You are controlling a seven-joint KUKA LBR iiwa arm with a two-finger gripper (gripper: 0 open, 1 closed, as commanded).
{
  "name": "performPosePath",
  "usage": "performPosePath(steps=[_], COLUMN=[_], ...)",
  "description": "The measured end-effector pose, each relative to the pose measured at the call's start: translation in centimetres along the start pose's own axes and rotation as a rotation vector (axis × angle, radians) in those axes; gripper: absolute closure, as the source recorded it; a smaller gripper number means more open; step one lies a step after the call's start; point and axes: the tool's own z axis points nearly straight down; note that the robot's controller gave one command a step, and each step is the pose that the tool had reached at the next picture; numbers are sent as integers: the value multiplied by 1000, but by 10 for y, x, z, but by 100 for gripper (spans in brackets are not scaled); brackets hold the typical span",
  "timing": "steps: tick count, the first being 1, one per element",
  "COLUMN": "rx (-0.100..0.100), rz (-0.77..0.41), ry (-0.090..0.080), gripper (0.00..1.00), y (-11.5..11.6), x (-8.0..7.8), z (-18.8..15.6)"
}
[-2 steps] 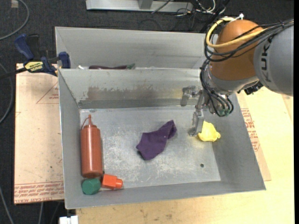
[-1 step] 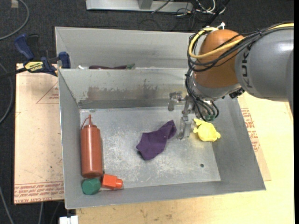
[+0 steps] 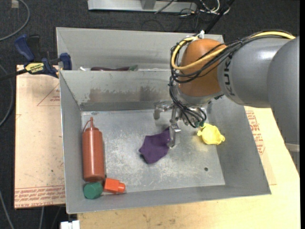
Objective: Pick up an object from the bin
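Grey bin (image 3: 200, 173) holds few things. Pincer (image 3: 174, 136) is down near ctr, tip at upper-right corner of purple cloth (image 3: 153, 149), which lies crumpled on bin floor just left of middle in the view. Can't tell if pincer is open or closed, or if cloth is in it. Yellow lump (image 3: 210, 135) sits just beside it on view's right, apart from cloth. Bottle (image 3: 93, 152), green lump (image 3: 93, 190) and orange cap (image 3: 113, 186) lie bunched together by left wall. Cloth looks the likely target. To do it well: come straight down on a raised fold, not the flat edge, get close to floor, close firmly, lift vertical w/o dragging yellow lump.
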Motion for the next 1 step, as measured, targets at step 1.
performPosePath(steps=[1], rx=[3], rz=[-136], ry=[-9], gripper=[100], y=[-16], x=[-5], z=[33])
